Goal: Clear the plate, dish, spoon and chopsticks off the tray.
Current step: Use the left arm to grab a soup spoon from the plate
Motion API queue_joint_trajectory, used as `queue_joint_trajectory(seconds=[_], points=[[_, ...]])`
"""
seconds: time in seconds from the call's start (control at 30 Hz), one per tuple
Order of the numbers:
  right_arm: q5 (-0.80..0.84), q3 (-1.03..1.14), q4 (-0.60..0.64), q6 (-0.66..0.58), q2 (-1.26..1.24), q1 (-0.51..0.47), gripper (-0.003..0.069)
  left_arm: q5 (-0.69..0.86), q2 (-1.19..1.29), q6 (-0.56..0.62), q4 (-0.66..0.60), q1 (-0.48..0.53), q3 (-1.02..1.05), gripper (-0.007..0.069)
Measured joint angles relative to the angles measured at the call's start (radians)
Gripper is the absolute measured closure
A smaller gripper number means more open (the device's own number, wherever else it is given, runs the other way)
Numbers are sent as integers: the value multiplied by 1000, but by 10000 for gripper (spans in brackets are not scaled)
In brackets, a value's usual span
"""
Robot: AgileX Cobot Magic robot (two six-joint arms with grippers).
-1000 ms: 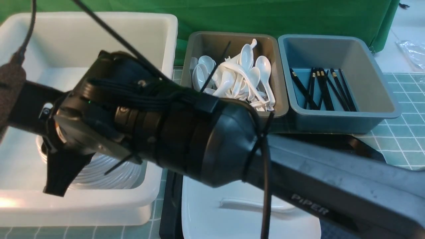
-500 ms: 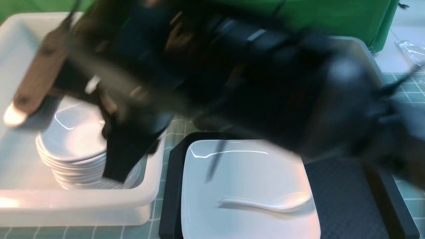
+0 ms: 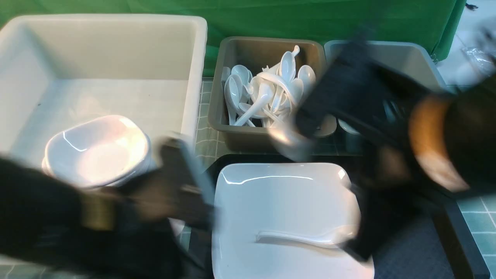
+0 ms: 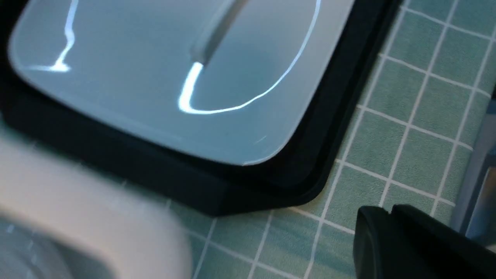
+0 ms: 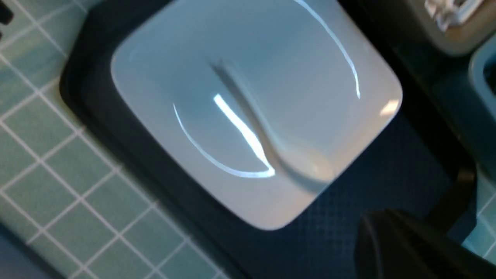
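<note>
The large white plate (image 3: pixel 283 201) lies on the left part of the black tray (image 3: pixel 461 232), with the white spoon (image 3: pixel 310 238) lying on it. Both also show in the right wrist view: the plate (image 5: pixel 252 58), the spoon (image 5: pixel 271 147) and the tray (image 5: pixel 329 217). My right gripper (image 3: pixel 364 240), blurred, hangs over the tray just right of the plate; its fingers (image 5: pixel 381 217) look shut and empty. My left gripper (image 3: pixel 193 205), blurred, is by the tray's left edge; its fingers (image 4: pixel 387 213) are shut over the green mat near the plate's corner (image 4: pixel 155 97). No chopsticks show on the tray.
A big white bin (image 3: pixel 116 50) at the left holds a stack of small white dishes (image 3: pixel 97 151). A grey bin (image 3: pixel 240 137) behind the tray holds several spoons. A blue bin (image 3: pixel 418 58) beside it is mostly hidden by my right arm.
My right arm has swung from over the white bin across the tray to the right side. My left arm has come into view at the lower left. The dish stack is now partly hidden by my left arm.
</note>
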Motion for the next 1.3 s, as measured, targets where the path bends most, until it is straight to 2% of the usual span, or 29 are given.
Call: queue_joint_trajectory(seconds=[0.17,0.33,0.47,0.57,0.6,0.67,0.73,0.83,0.9,1.0,1.03,1.07,1.13,1.17,1.3], points=[[-1,214,5,150,-212,0,625,-25,289,103,-5,-38,-177,607],[-1,311,7,221,-351,0,624,-39,470,182,-5,-38,-297,581],[-1,364,7,261,-470,0,624,-27,616,219,3,-28,-407,454],[-7,385,7,271,-544,0,624,-31,687,250,48,3,-447,299],[-9,386,7,271,-552,0,624,-32,691,250,51,3,-447,299],[-26,403,7,272,-591,0,624,-51,732,276,75,22,-452,196],[-32,412,7,272,-608,0,624,-71,762,302,86,26,-452,144],[-33,418,7,272,-612,0,624,-103,796,318,109,26,-452,123],[-39,421,7,272,-612,0,624,-126,801,317,117,26,-458,138],[-40,423,7,272,-612,0,624,-141,802,301,119,26,-461,230],[-40,423,7,272,-612,0,624,-141,802,299,119,26,-461,239],[-41,423,7,272,-612,0,623,-140,802,295,120,26,-461,327],[-42,423,7,272,-612,0,618,-119,802,294,118,26,-461,435],[-42,423,7,272,-612,0,616,-97,802,297,110,26,-461,522],[-39,423,7,270,-612,0,612,-42,759,281,102,23,-460,539]])
